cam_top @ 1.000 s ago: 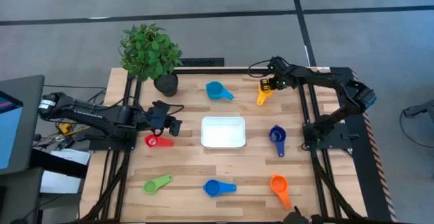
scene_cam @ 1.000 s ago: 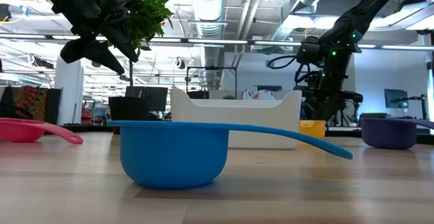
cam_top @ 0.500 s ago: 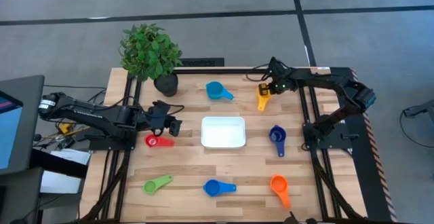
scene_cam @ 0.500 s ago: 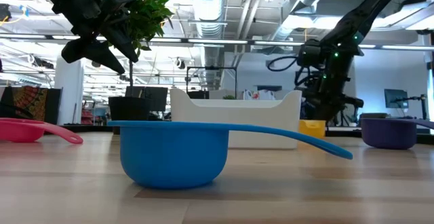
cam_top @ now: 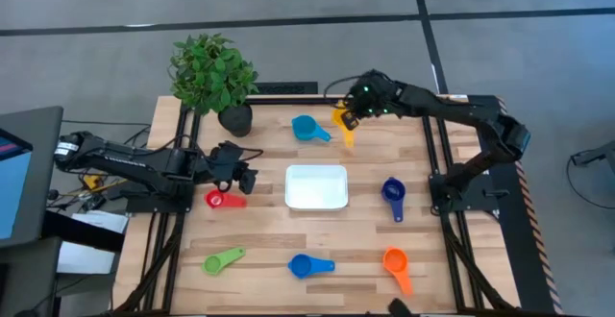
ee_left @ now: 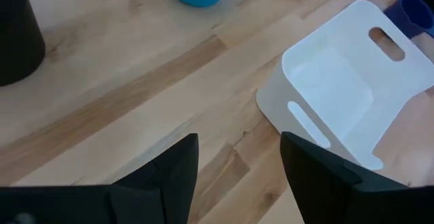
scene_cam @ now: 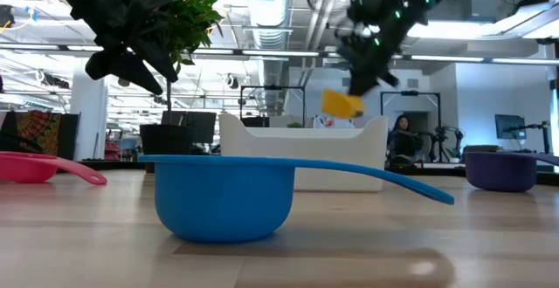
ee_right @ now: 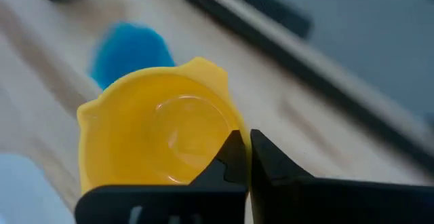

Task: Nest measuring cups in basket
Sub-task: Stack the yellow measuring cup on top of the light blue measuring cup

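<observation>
My right gripper is shut on the yellow cup, which is in the air over the far part of the table, between the light blue cup and the table's right side. The low view shows the yellow cup above the white basket's far wall. The basket sits at the table's middle. My left gripper is open and hovers left of the basket, well above the table, beyond and to the right of the red cup. Navy, orange, blue and green cups lie on the table. My right gripper pinches the wall of the yellow cup's bowl at its rim, one finger on the inner side and one finger outside. It comes from above. The cup is lifted clear of the table, its bowl opening upward.
A potted plant in a dark pot stands at the far left corner. Metal frame rails run along both table sides. In the left wrist view the basket lies ahead, with bare wood between it and my fingers.
My right gripper has lifted the yellow cup off the table and carried it toward the table's left, to a spot closer to the light blue cup. The cup stood on the wood a second ago and now hangs clear in the air.
</observation>
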Action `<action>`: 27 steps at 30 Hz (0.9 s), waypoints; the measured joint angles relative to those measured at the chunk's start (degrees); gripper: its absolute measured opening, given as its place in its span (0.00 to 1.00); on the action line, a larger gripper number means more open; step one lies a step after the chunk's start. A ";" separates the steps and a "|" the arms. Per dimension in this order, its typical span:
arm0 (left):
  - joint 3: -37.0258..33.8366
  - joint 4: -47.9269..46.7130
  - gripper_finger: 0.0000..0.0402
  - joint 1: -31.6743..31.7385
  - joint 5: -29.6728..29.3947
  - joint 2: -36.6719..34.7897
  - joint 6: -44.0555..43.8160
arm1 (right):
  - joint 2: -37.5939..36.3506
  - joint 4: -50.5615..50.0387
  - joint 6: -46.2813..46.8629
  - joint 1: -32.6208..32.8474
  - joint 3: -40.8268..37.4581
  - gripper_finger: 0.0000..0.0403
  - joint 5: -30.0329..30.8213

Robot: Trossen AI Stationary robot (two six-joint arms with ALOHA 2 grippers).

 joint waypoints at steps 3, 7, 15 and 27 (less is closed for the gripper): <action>0.00 0.29 0.49 0.00 -0.09 0.00 -0.36 | 2.50 1.36 -6.30 1.32 4.69 0.02 -0.76; 0.00 0.47 0.47 0.00 -0.40 0.00 -0.81 | 9.35 -1.91 -13.71 2.05 12.89 0.02 -4.74; 0.00 0.43 0.41 -0.50 1.53 0.00 -3.01 | 25.36 -11.39 -25.46 4.21 31.66 0.02 -6.06; 0.00 0.17 0.38 -0.66 -0.05 0.02 -6.30 | 38.98 -15.69 -34.55 4.17 44.77 0.02 -6.09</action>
